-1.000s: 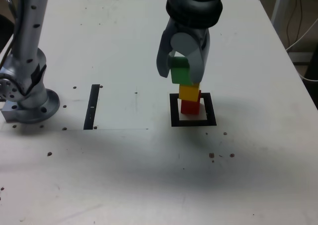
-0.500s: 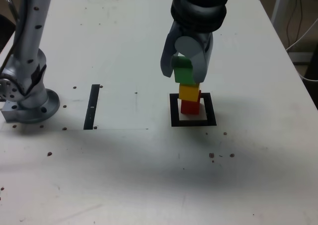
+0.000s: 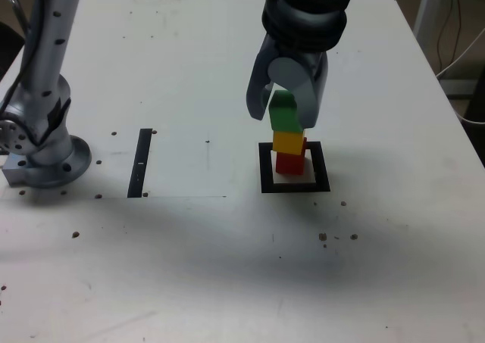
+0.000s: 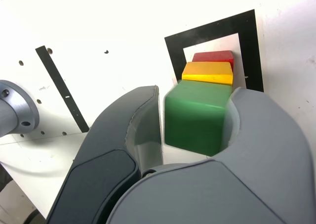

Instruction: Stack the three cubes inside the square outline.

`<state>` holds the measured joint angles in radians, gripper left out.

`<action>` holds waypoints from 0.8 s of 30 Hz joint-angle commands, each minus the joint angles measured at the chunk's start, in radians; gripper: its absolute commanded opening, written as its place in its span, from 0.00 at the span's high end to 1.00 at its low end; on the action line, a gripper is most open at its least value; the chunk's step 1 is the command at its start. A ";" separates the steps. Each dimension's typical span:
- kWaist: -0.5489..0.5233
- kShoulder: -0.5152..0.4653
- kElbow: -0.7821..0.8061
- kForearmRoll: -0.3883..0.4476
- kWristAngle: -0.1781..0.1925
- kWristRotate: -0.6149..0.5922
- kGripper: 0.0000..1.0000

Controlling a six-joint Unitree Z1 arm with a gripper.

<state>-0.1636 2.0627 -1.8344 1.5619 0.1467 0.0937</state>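
Gripper [image 3: 283, 114] hangs over the stack with the green cube [image 3: 284, 114] between its jaws; a narrow gap shows on one side of the cube in the wrist view, the other jaw looks against it, so I cannot tell whether it grips. Green sits on the yellow cube [image 3: 289, 141], yellow on the red cube [image 3: 290, 162], inside the square outline [image 3: 266, 170]. A black strip [image 3: 141, 162] lies well apart toward the exterior view's left.

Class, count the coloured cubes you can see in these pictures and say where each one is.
3. The red cube sits inside the square outline, the yellow cube rests on it, and the green cube is on top, between the jaws of the gripper. None seems hidden.
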 commanded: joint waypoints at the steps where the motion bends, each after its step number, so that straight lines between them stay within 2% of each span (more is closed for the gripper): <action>1: -0.001 0.009 -0.007 0.003 -0.003 0.003 0.24; 11: -0.001 -0.001 -0.006 0.005 0.002 0.003 0.02; 16: -0.001 -0.059 0.003 0.011 0.005 0.003 0.01; 24: 0.030 -0.240 0.118 0.019 0.003 0.018 0.01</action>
<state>-0.1504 1.8726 -1.7442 1.5716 0.1504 0.1050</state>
